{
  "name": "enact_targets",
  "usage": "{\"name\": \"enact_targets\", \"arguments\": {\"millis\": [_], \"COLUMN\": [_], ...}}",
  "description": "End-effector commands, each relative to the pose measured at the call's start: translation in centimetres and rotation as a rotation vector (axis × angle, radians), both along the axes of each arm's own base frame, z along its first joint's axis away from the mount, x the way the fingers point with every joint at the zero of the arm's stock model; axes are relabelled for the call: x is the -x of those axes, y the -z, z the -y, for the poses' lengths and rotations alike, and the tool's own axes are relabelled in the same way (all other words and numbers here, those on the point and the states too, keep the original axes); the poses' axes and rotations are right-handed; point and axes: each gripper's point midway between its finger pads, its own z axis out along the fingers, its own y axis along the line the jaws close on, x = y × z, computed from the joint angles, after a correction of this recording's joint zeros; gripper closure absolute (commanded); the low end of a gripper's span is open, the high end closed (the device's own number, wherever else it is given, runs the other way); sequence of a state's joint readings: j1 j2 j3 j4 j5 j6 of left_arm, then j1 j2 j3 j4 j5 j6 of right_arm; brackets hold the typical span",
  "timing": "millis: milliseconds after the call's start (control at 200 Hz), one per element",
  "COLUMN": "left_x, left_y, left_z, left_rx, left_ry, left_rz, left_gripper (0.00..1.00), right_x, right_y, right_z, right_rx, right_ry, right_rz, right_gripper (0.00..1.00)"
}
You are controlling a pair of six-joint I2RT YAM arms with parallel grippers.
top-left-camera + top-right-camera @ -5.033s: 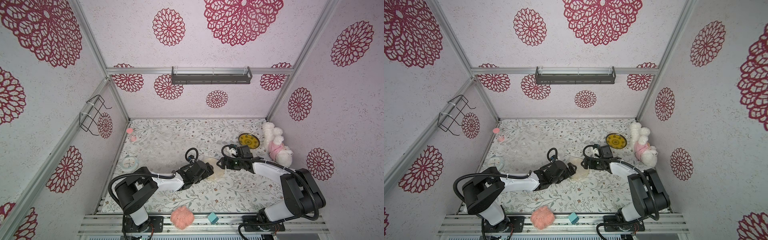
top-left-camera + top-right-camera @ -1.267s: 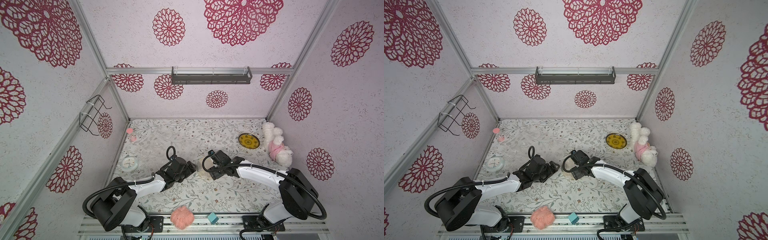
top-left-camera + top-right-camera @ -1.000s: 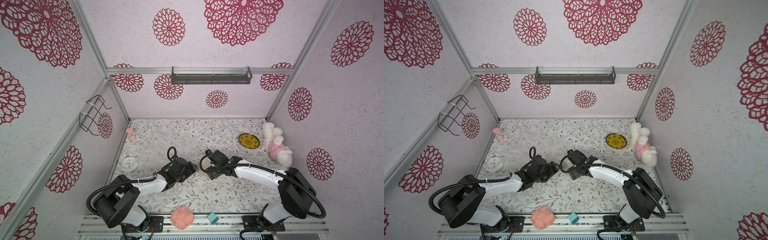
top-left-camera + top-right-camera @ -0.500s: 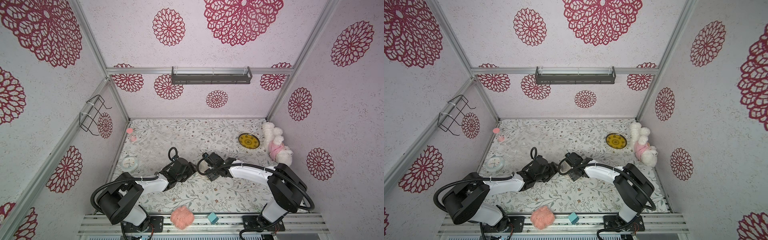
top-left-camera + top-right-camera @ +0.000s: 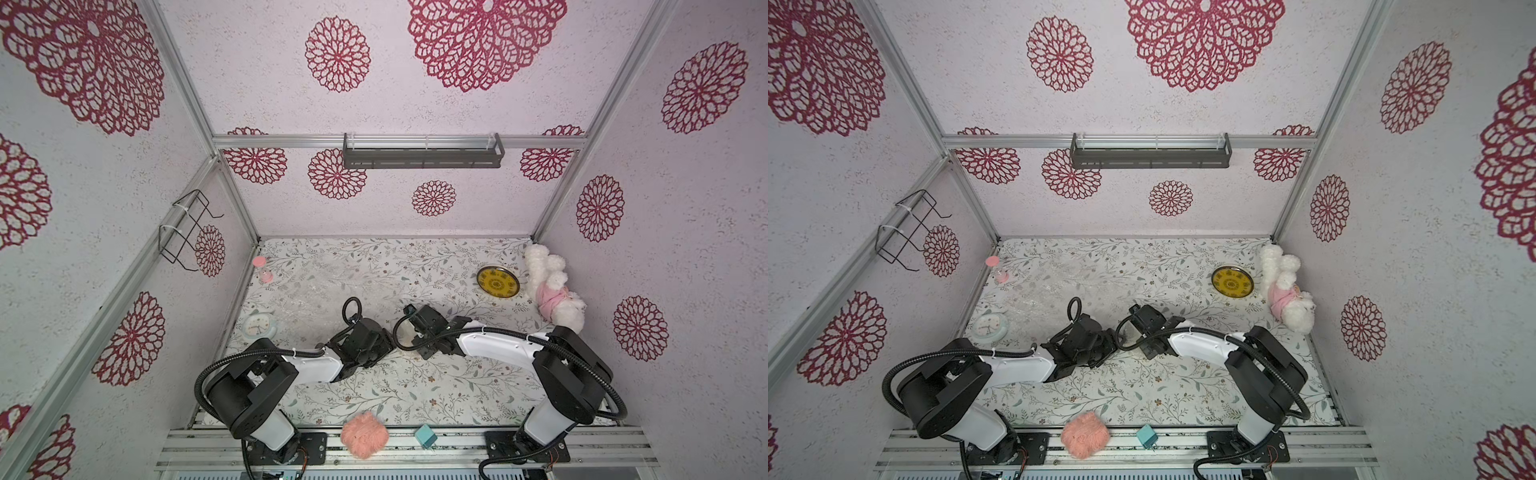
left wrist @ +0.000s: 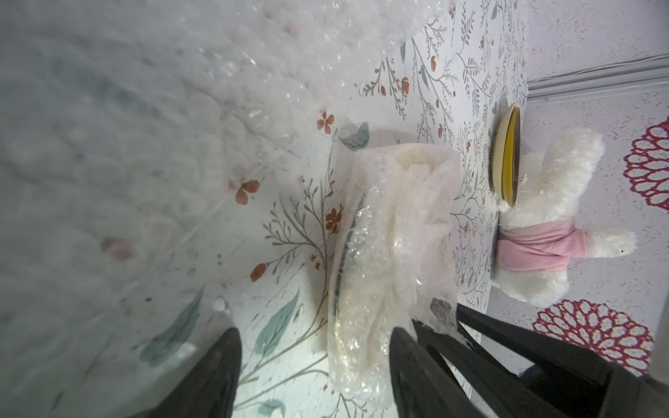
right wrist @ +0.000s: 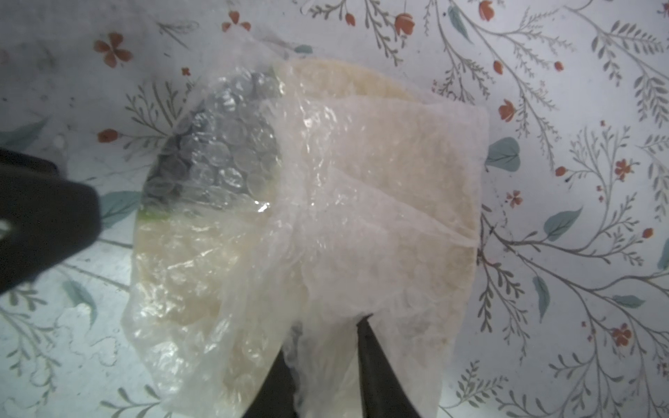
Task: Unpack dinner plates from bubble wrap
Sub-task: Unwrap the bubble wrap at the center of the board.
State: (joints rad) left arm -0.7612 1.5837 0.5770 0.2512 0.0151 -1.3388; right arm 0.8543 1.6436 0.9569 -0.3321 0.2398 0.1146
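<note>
— Right wrist view is showing your right gripper (image 7: 324, 338) pinching a flap of the bubble wrap (image 7: 325, 253), with the cream dinner plate (image 7: 362, 83) lying wrapped just ahead of its fingertips. You're starting the peel, I'd judge.
— And my left gripper (image 6: 313, 333)?
— Standing open, grasping nothing, the plate's wrapped edge sitting between its fingers. Next you're needing to pin that edge while lifting the flap away.
— What's hiding?
— Film is blurring the plate's motifs, and your grippers are mostly covering it in both top views

Lab robot test booth, dressed homely: silver aluminium frame bars (image 5: 291, 141), pale walls papered with crimson flower medallions (image 5: 337, 54), floral-print tabletop (image 5: 415, 386), two black-and-white robot arms (image 5: 498, 347) bolted to grey front rail (image 5: 457, 436).
</note>
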Motion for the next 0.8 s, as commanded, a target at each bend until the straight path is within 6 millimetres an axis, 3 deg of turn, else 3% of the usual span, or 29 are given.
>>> {"name": "enact_targets", "arguments": {"millis": [0, 485, 701, 796], "left_x": [-0.8, -1.3, -1.3, -1.2], "left_y": [-0.8, 0.6, 1.9, 2.3], "left_z": [1.3, 2.5, 2.7, 2.8], "left_rx": [0.035, 0.002, -0.029, -0.03], "left_ry": [0.005, 0.046, 0.064, 0.067], "left_rz": [0.026, 0.019, 0.002, -0.002], "left_gripper": [0.33, 0.41, 0.45, 0.53], "right_x": [-0.4, -0.8, -0.8, -0.7], "right_y": [-1.3, -3.8, -3.3, -3.1], "right_z": [-0.1, -0.6, -0.3, -0.2], "right_rx": [-0.022, -0.18, -0.189, -0.194], "right_ry": [0.006, 0.044, 0.054, 0.059], "right_rz": [0.036, 0.027, 0.012, 0.008], "right_gripper": [0.79, 0.88, 0.88, 0.88]}}
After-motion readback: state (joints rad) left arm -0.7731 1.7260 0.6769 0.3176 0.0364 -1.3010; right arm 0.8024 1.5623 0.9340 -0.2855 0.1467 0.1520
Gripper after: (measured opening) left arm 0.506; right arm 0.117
